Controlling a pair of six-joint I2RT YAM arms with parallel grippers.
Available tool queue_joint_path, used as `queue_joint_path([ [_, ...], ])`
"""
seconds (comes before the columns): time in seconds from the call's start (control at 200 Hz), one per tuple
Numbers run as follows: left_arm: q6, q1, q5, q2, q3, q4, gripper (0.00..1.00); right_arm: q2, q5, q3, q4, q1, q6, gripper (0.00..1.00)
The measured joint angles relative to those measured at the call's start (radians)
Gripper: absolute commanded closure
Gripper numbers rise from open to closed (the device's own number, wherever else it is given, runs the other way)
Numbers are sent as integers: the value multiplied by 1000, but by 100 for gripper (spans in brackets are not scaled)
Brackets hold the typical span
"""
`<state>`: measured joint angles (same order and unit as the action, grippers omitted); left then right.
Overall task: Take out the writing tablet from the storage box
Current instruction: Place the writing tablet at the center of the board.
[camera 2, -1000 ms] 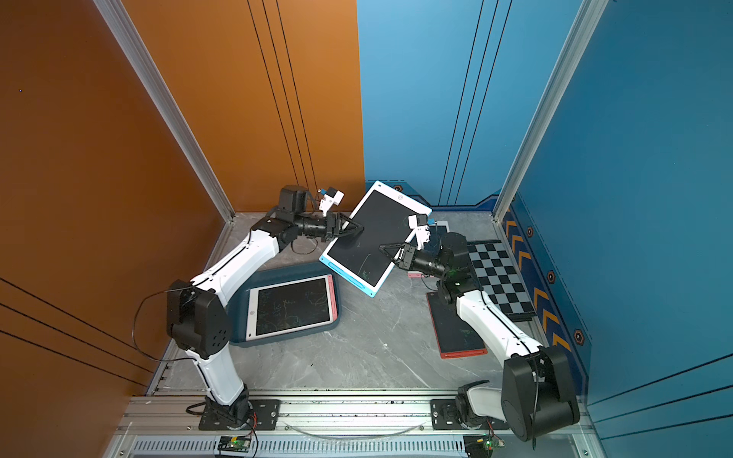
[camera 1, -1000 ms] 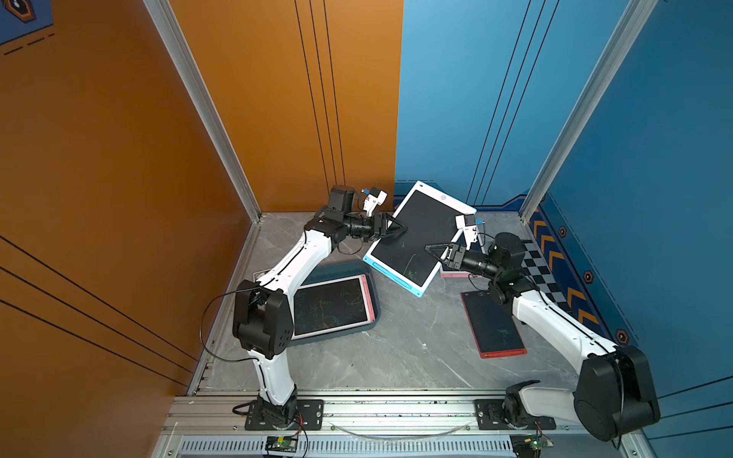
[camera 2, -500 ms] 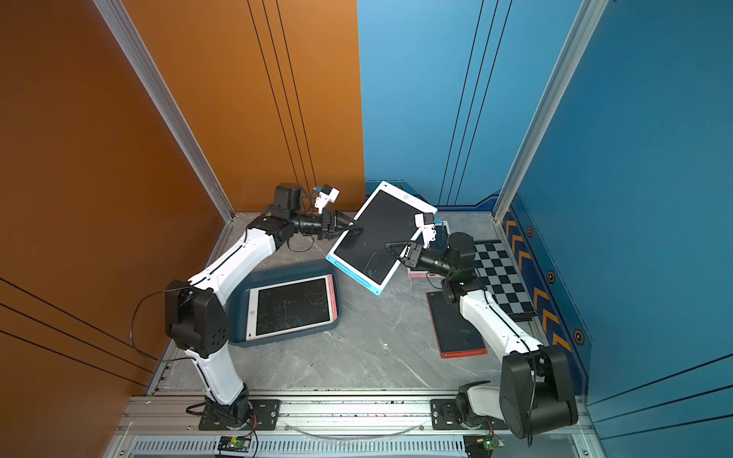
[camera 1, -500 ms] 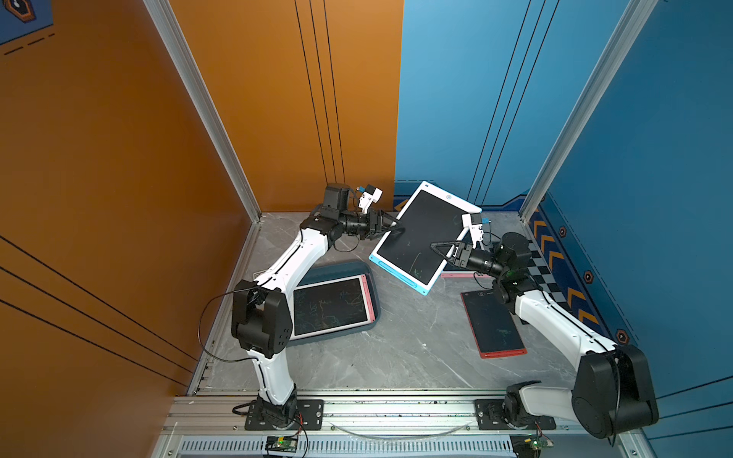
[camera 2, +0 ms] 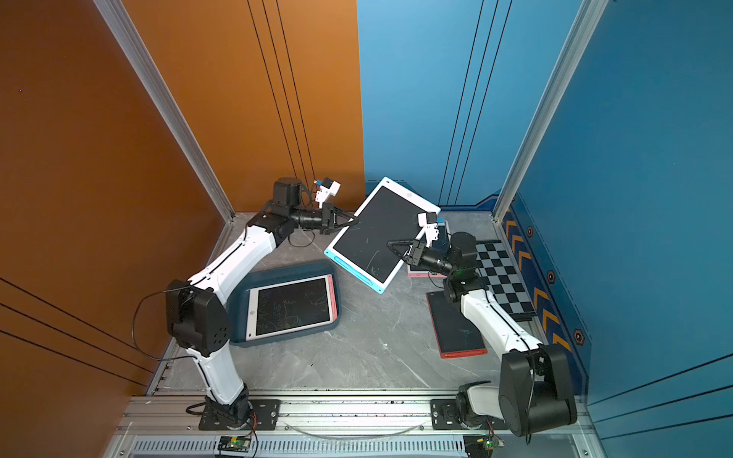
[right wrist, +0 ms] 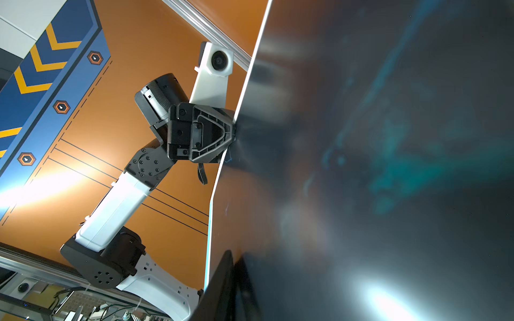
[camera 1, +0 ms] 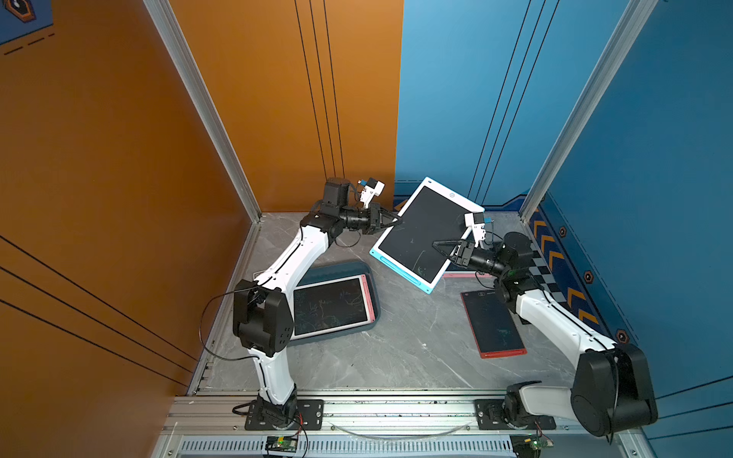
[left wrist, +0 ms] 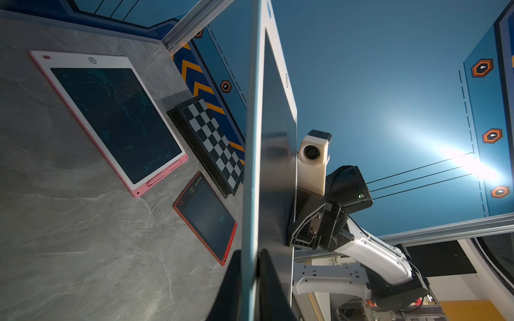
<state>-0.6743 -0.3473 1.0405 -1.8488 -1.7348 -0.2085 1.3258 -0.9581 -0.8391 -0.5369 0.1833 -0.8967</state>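
The writing tablet (camera 1: 416, 234) (camera 2: 373, 234), white and light blue with a dark screen, hangs tilted in the air behind the storage box (camera 1: 337, 269) (camera 2: 246, 289). My left gripper (camera 1: 396, 223) (camera 2: 353, 223) (left wrist: 251, 253) is shut on its left edge. My right gripper (camera 1: 436, 244) (camera 2: 390, 244) (right wrist: 230, 255) straddles the opposite edge. One of its fingers lies against the screen and the other is hidden behind the tablet (right wrist: 389, 166). A pink-and-white tablet (camera 1: 329, 305) (camera 2: 293, 307) lies flat in the dark teal box.
A red-framed tablet (camera 1: 492, 321) (left wrist: 208, 216) lies on the grey table under my right forearm. Another pink tablet (left wrist: 116, 119) lies further back, partly hidden in the top views. A chequered board (camera 2: 503, 277) (left wrist: 214, 141) sits along the right wall.
My left gripper has shut on the tablet's left edge. The tablet has stayed in the air at nearly the same place.
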Motion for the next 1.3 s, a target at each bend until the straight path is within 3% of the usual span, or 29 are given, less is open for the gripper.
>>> queue_joint_path([
  [0.115, -10, -2, 0, 0, -2, 0, 99, 15, 24, 1, -5, 0, 0, 63],
  [0.265, -33, -7, -3, 0, -3, 14, 100, 32, 65, 3, -17, -4, -10, 39],
  [0.395, -111, -9, -7, 0, 20, 118, 100, 42, 105, 16, -74, -34, -45, 36],
  [0.621, -211, 15, -73, -25, 42, 212, 100, 108, 183, 114, -309, -158, -228, 32],
  [0.861, -287, 53, -261, -64, 76, 220, 100, 137, 231, 183, -421, -225, -332, 33],
  [1.036, -340, 57, -413, -133, 77, 229, 100, 26, 264, 184, -303, -230, -266, 33],
  [1.301, -380, 2, -605, -322, 18, 227, 100, -283, 360, 181, 64, -229, -44, 32],
])
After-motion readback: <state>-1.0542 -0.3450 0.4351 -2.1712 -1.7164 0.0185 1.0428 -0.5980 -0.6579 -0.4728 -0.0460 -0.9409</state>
